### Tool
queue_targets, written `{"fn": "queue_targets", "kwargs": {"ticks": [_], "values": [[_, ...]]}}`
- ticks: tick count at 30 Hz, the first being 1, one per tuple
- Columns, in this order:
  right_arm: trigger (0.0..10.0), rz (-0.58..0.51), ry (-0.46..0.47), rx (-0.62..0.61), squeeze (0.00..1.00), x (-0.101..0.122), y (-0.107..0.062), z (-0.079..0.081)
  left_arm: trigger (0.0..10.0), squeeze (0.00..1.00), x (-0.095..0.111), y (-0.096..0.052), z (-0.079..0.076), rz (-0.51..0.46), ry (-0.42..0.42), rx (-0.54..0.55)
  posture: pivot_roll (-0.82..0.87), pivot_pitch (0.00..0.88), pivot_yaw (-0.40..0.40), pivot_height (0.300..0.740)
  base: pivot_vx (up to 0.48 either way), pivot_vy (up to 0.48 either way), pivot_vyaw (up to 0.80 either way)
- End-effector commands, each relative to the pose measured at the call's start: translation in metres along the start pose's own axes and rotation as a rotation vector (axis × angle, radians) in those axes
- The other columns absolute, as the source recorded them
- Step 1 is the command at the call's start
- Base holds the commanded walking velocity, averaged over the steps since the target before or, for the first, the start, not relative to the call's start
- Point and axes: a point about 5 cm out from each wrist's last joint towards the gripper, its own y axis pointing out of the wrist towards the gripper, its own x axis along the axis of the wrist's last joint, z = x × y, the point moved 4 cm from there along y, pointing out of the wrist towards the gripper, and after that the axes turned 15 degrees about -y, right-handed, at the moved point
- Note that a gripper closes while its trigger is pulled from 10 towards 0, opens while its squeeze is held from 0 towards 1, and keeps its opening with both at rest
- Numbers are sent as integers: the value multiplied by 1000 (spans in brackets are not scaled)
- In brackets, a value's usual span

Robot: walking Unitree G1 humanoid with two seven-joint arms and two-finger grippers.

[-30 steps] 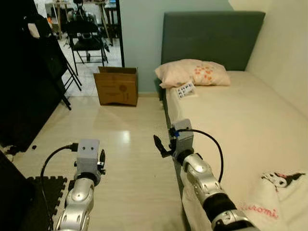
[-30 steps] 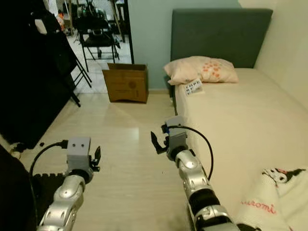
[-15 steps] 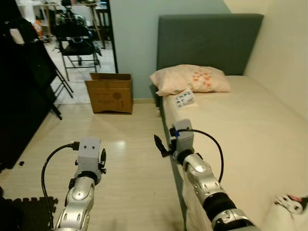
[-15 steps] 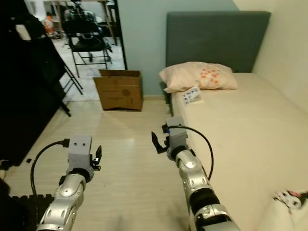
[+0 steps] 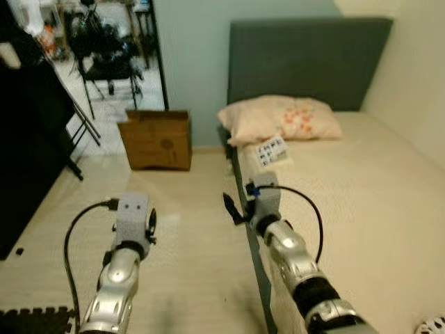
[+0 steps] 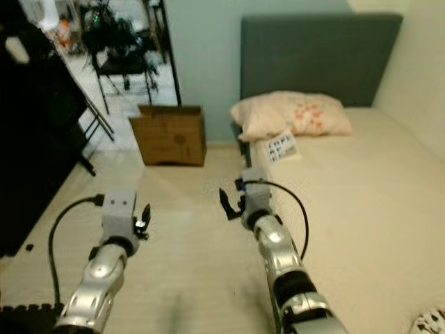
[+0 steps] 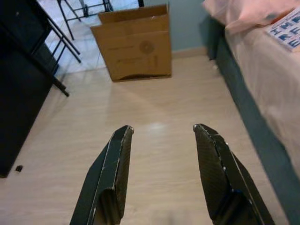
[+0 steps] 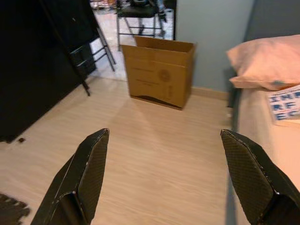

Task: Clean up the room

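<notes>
**A:** So what changed in the last second? Looks to me like the whole picture slid, not the stuff in it.

**B:** Yeah, that's the camera. 1 second ago the printed white cloth sat big in the lower right of the frame, now only a sliver of it (image 5: 432, 325) pokes in at the bottom right corner. The black foam mat (image 5: 35, 320) shrank to a strip at lower left too. I'd say the robot walked forward along the bed (image 5: 361, 202), nothing got picked up.

**A:** Grippers?

**B:** Both empty. Left gripper (image 7: 161, 131) has its 2 fingers spread, hanging over bare wood floor (image 5: 188, 229) in the lower left. Right gripper (image 8: 164, 136) is spread even wider, low centre of the frame, right by the bed's edge. Same pose as 1 second ago, really.

**A:** So what's it going for?

**B:** Guessing here. Further up, mid frame, a card with blue lettering (image 5: 270, 150) lies on the bed touching the front of the pink pillow (image 5: 281, 120). Left of that, the open cardboard box (image 5: 157, 138) stands on the floor against the wall, with the folding chair (image 5: 104, 66) behind it in the upper left. Card or box is my bet, cleanup's barely started.
</notes>
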Motion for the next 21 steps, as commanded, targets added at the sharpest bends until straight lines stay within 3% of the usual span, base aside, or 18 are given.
{"fn": "queue_targets", "kwargs": {"ticks": [1, 6, 14, 21], "values": [[10000, 3, 5, 6, 0, -1, 0, 4, 10000, 0, -5, -1, 5, 17, 22, 15, -13, 17, 7, 738, 0, 0, 0], [10000, 3, 14, 5, 0, -2, 1, 5, 10000, 0, -5, 0, 6, 17, 25, 10, -10, 13, 8, 738, 0, 0, 0], [10000, 5, 22, -1, 0, -4, -1, 5, 10000, 0, -7, 1, 6, 33, 16, -1, -11, 15, 14, 738, 0, 480, 0], [10000, 8, 26, -6, 0, -5, -1, 4, 10000, 0, -9, 2, 3, 53, 21, -19, -13, 13, 23, 738, 0, 0, 0]]}}
